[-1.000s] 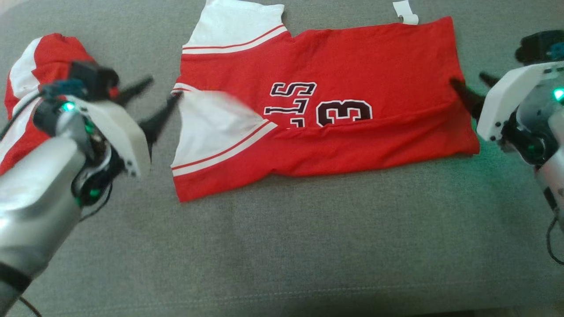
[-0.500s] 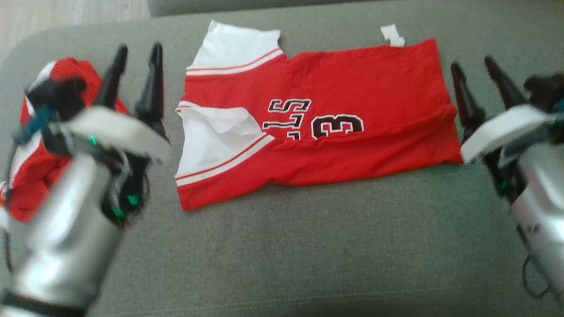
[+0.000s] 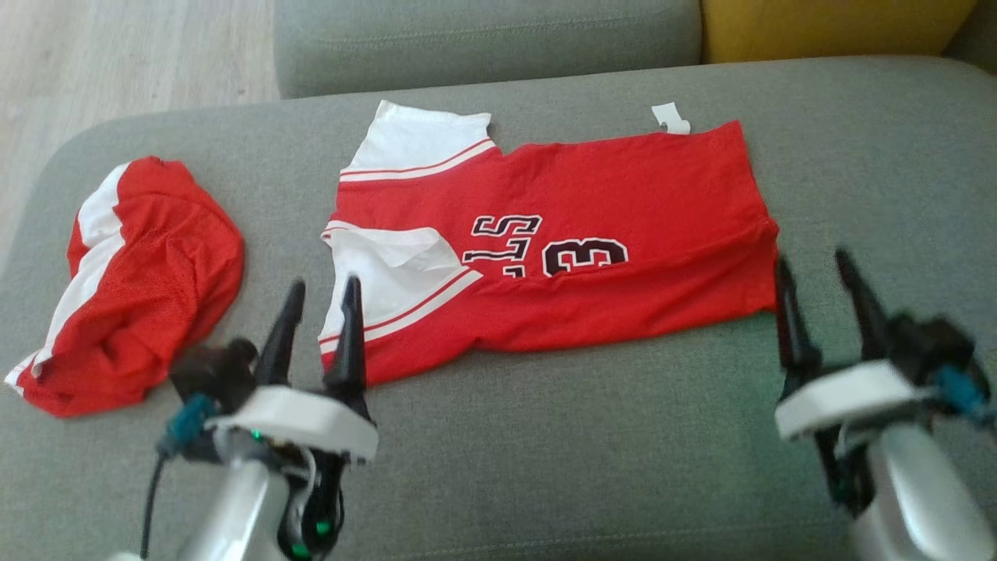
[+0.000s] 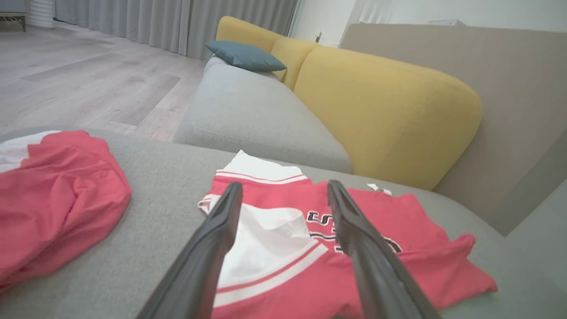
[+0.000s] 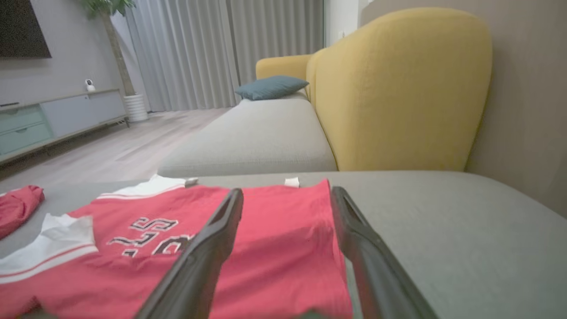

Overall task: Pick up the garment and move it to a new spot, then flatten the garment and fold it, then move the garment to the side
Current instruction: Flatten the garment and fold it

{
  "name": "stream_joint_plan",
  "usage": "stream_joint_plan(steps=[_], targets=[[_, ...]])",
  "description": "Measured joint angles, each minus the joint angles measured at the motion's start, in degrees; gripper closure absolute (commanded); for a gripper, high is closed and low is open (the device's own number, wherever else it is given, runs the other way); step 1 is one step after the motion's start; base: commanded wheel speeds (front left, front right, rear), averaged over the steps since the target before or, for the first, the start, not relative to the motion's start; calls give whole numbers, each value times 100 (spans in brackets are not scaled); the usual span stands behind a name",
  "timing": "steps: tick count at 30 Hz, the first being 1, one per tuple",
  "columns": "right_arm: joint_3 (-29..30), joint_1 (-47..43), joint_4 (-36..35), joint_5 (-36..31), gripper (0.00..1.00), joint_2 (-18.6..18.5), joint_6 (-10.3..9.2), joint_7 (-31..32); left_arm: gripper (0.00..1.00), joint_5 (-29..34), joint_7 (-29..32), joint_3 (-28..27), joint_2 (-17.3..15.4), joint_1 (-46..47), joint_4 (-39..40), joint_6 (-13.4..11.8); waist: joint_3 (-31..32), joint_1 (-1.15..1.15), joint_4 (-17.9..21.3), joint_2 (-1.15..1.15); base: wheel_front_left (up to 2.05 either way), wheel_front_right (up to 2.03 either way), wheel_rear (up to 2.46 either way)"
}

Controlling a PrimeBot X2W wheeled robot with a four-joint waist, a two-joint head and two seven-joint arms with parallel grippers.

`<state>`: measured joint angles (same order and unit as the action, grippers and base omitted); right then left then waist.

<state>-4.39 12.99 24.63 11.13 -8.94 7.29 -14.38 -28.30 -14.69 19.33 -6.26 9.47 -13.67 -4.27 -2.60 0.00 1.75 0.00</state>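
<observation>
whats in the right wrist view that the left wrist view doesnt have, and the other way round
Right wrist view, not the left wrist view: the open right gripper, a dark screen on the wall and a plant by the curtains.

Left wrist view, not the right wrist view: the open left gripper and the white panel of the crumpled red garment.

Both: the red jersey lying flat on the grey cushion, the crumpled garment, the yellow sofa back, the blue pillow and the curtains.
</observation>
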Motion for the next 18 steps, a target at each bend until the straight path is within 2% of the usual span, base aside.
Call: stream_joint_plan(steps=[4, 9, 13, 18], targets=[[120, -327, -183, -253, 0, 237, 0, 0, 0, 258, 0, -140, 111, -175, -342, 79, 6, 0, 41, 0, 0, 0, 0], [194, -296, -437, -315, 0, 281, 0, 41, 0, 555, 0, -148, 121, -83, -939, 85, -77, 0, 120, 0, 0, 0, 0], [233, -294, -570, -315, 0, 281, 0, 137, 0, 662, 197, -146, 105, 170, -1648, -86, -167, 0, 183, 0, 0, 0, 0], [238, -282, -683, -313, 0, 286, 0, 230, 0, 783, 434, -125, 58, 439, -2217, -182, -260, 0, 246, 0, 0, 0, 0]])
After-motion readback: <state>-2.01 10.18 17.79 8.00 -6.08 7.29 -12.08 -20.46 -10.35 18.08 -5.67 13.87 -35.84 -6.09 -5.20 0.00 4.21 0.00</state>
